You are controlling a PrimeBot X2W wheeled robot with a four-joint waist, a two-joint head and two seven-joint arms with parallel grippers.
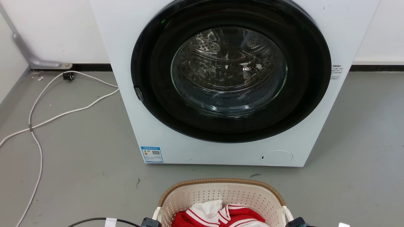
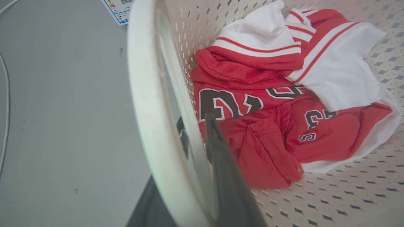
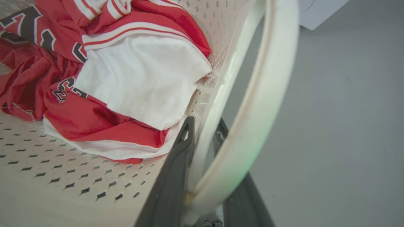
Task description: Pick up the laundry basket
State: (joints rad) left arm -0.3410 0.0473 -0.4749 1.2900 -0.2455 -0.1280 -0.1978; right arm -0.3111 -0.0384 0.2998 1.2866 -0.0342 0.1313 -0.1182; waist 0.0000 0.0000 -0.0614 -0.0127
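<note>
Laundry basket: the laundry basket is at the bottom middle of the head view. It is cream with holed walls and a brown woven-look rim. It stands just in front of the washing machine, with a strip of floor between them. I cannot tell whether its base rests on the floor.
Contents: red and white clothes with dark numbers lie crumpled on the basket's bottom, close to each tool's inner finger.
Left tool: the left tool is narrow and clamped on the basket's left wall. One finger is inside; the other is outside, seen through the gap of the white loop handle.
Right tool: the right tool is also narrow and holds the right wall. One finger is inside beside the clothes; the other is outside, behind the right handle.
Washing machine: the white washing machine is straight ahead. Its round dark door is shut, and the steel drum shows through the glass. A blue sticker is at the lower left of its front.
Floor: the grey floor is lightly scuffed.
Cables: white cables trail over the floor left of the machine, well apart from the basket. A black cable with a white tag runs along the bottom edge toward the left tool.
Wall: a grey pipe runs down to the skirting at far left.
In the way: the machine's front stands close ahead of the basket, and each loop handle crosses over its tool's outer finger.
</note>
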